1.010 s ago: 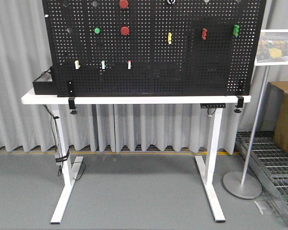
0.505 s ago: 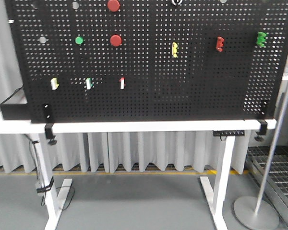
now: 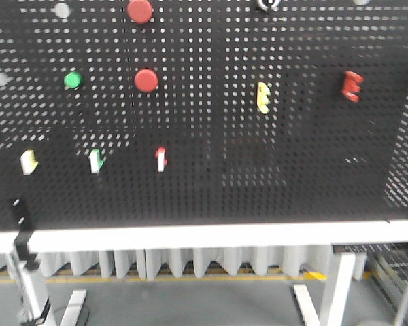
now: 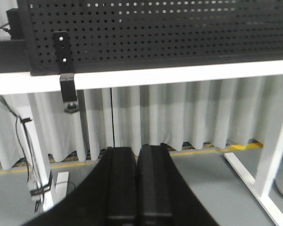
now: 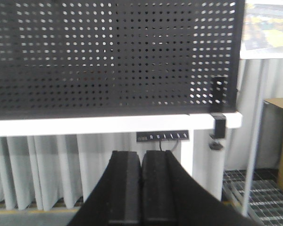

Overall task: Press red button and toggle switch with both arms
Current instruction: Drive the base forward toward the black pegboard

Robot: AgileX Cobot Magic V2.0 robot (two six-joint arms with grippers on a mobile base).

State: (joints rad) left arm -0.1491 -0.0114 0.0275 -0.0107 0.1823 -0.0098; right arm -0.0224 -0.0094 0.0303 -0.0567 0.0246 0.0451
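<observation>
The whole front view is blurred, so the toggle switch (image 3: 96,161) is seen only as a small white-and-green smear, and which way it is set cannot be told. The red button (image 3: 139,9) is cut by the upper edge of the frame, as is a round black-and-white part (image 3: 267,3) further right. The pegboard (image 3: 258,183) is cropped at the top, left and right. In the wrist views the left end effector (image 4: 137,157) and the right end effector (image 5: 141,160) are cut off by the lower edge. Only the lowest strip of pegboard is shown above the worktop (image 4: 179,75).
</observation>
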